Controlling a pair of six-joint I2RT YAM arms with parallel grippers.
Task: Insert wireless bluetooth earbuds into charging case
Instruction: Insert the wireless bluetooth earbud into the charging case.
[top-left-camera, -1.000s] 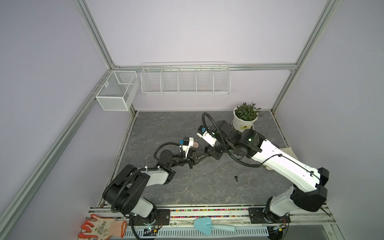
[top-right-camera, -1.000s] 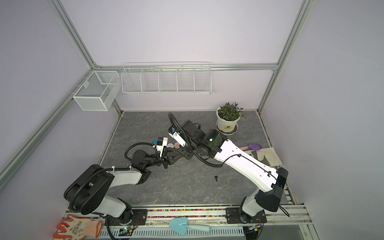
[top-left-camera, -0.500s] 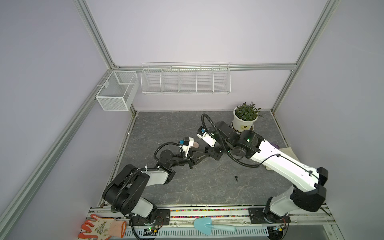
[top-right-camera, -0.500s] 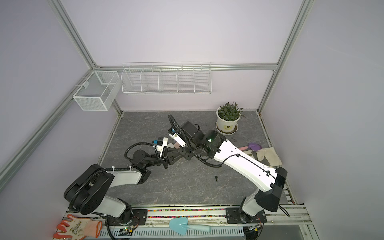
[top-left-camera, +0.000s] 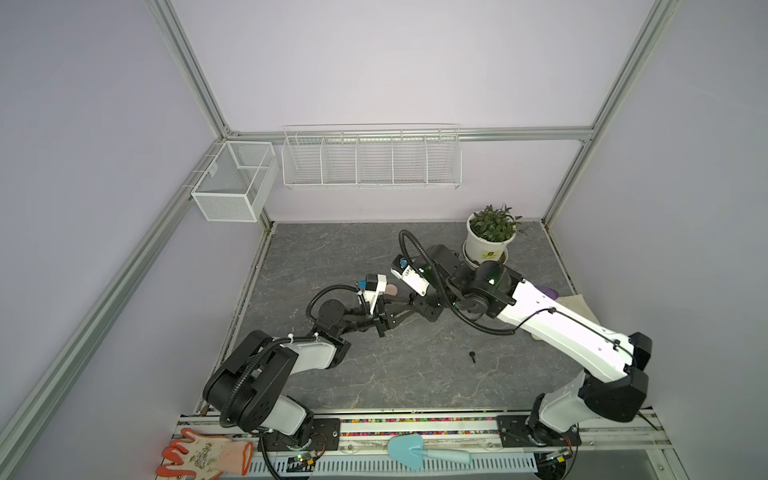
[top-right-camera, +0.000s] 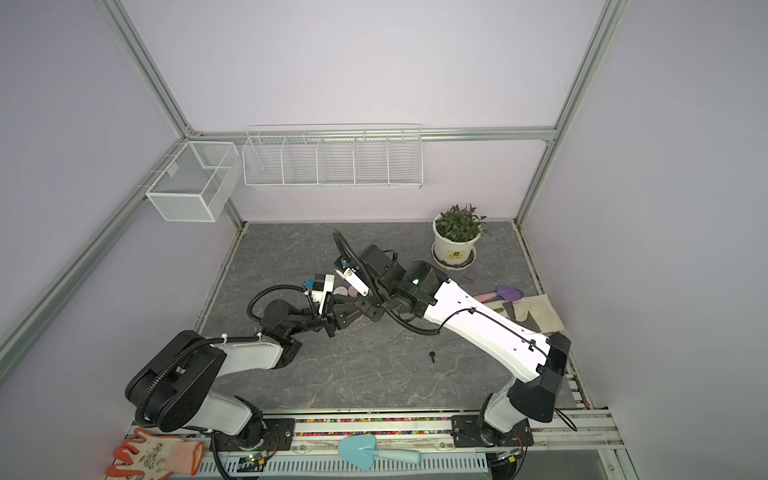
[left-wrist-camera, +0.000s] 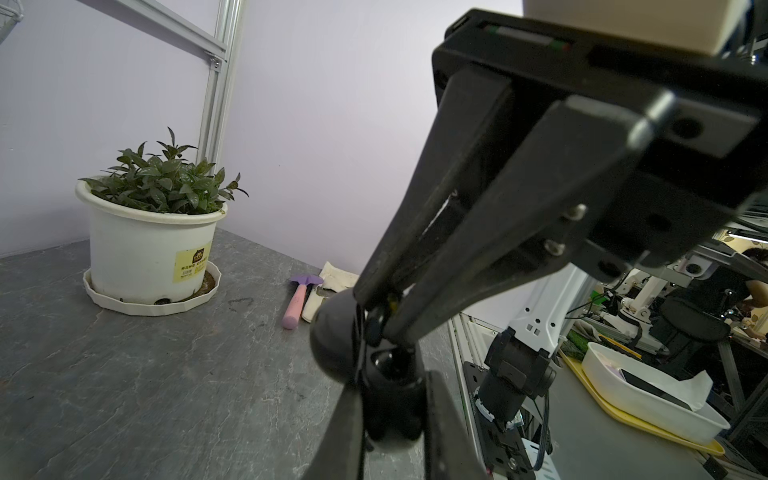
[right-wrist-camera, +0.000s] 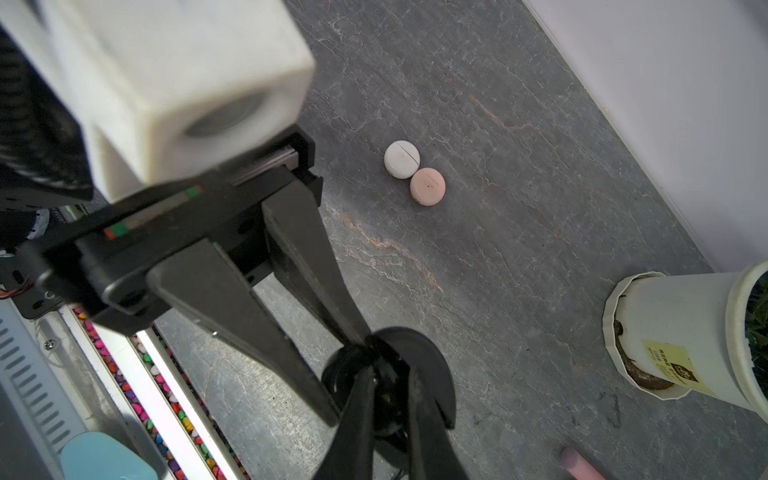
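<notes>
Hardly anything has moved in the last second: the two grippers stay tip to tip above the middle of the table (top-left-camera: 332, 257), so the fitting looks slow and unfinished. The right gripper is pressed almost shut, seemingly pinching a tiny black earbud (left-wrist-camera: 372, 329) at the mouth of a black case (left-wrist-camera: 332, 336). The left gripper is closed narrowly on that case, whose lid stands open. A second black earbud (top-left-camera: 472, 356) lies loose on the table, well apart.

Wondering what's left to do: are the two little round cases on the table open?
No, the white case and the pink case are both shut, each showing only a thin seam.
</notes>
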